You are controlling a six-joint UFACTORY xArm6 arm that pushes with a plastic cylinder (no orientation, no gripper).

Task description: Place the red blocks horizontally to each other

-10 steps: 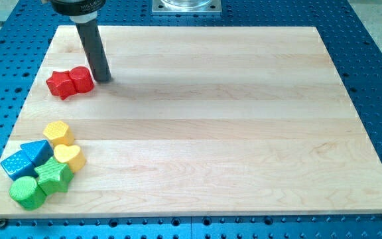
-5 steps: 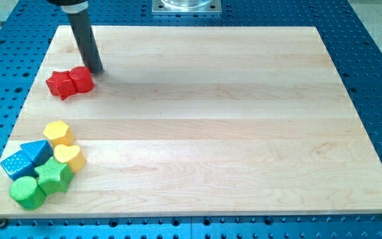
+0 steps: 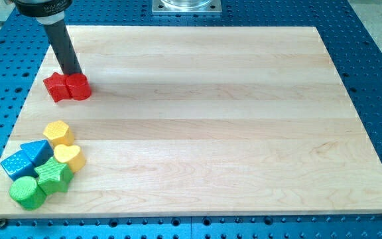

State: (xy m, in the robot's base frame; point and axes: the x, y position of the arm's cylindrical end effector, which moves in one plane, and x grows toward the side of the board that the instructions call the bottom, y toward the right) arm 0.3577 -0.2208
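Two red blocks lie touching side by side near the board's left edge, toward the view's top: a red star block [image 3: 57,86] on the left and a red cylinder block [image 3: 78,86] on the right. They form a level row. My tip [image 3: 71,74] stands just above the pair, at the seam between them, touching or almost touching their top edge.
A cluster sits at the view's bottom left: a yellow hexagon block [image 3: 58,132], a yellow heart block [image 3: 69,157], a blue cube block [image 3: 25,159], a blue triangle block, a green star block [image 3: 54,176] and a green cylinder block [image 3: 26,192]. The wooden board [image 3: 211,119] lies on a blue pegged table.
My tip has moved left, from the right of the red cylinder to above the pair. The red blocks have shifted slightly and now sit level.
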